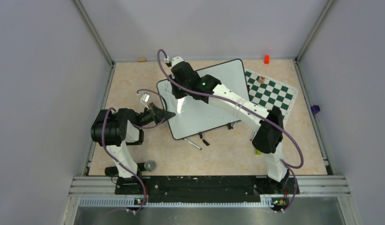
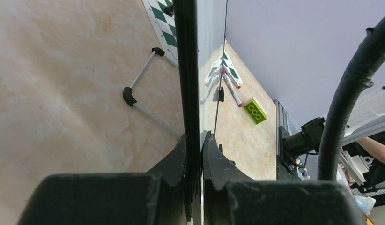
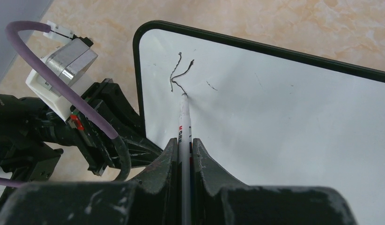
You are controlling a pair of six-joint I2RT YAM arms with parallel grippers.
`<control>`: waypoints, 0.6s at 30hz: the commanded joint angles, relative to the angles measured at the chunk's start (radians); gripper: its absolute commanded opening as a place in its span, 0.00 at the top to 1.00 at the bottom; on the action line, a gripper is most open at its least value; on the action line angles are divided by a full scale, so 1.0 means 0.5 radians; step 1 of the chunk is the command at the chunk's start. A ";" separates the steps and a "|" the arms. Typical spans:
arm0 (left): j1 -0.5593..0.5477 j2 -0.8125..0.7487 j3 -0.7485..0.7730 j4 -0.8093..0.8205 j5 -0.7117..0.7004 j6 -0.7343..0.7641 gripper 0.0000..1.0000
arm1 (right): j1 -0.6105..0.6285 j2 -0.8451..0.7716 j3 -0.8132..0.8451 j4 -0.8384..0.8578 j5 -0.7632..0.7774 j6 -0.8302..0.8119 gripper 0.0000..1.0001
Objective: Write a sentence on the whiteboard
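Observation:
The whiteboard [image 1: 214, 101] lies tilted in the middle of the table. My left gripper [image 1: 167, 115] is shut on its left edge; in the left wrist view the black rim [image 2: 186, 70] runs between the fingers of the left gripper [image 2: 194, 140]. My right gripper [image 1: 175, 90] is shut on a white marker [image 3: 183, 119], and the right gripper [image 3: 183, 143] holds its tip against the whiteboard [image 3: 284, 122] near the corner. Of the sentence, only a few dark strokes [image 3: 177, 75] show above the tip, with no readable word. My left gripper [image 3: 111, 124] shows beside that corner.
A green-and-white chess mat [image 1: 271, 91] lies right of the board. A loose pen [image 1: 194, 144] and black cap [image 1: 205, 141] lie in front of it. An orange block [image 1: 266, 59] sits at the back wall. A green brick [image 2: 255, 110] and spare markers [image 2: 230, 84] lie near the right arm.

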 commanded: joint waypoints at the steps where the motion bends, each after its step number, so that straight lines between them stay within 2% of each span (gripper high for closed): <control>1: -0.045 0.121 -0.102 0.082 0.042 0.422 1.00 | -0.032 -0.176 0.018 0.063 -0.091 -0.009 1.00; 5: -0.044 0.120 -0.102 0.082 0.042 0.421 1.00 | -0.049 -0.341 -0.165 0.180 -0.117 -0.009 1.00; 10: -0.043 0.127 -0.094 0.082 0.048 0.410 1.00 | -0.053 -0.508 -0.402 0.283 0.031 -0.051 1.00; 18: -0.044 0.129 -0.089 0.082 0.049 0.405 1.00 | -0.055 -0.448 -0.360 0.272 0.091 -0.087 1.00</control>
